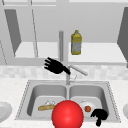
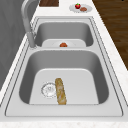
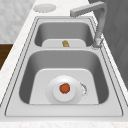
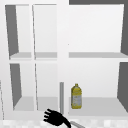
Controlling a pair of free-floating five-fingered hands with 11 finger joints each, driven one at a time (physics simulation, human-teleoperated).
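My left hand (image 1: 54, 66) hovers open above the sink's back rim, fingers spread to the left, its wrist end next to the faucet (image 1: 61, 47); it also shows at the bottom of the upper view as the left hand (image 4: 55, 117). Low at the sink's front right corner is my right hand (image 1: 100, 114), fingers curled and holding nothing. A big red ball (image 1: 67, 115) sits at the front between the two basins, left of the right hand and apart from it.
The left basin holds a baguette (image 2: 60, 91) beside the drain (image 2: 49, 89). In the right basin lies a white plate (image 3: 55, 93) bearing an orange-red fruit (image 3: 65, 88). A yellow bottle (image 1: 76, 42) stands on the open cabinet shelf (image 1: 100, 53). Plates (image 1: 3, 111) rest on the counter either side.
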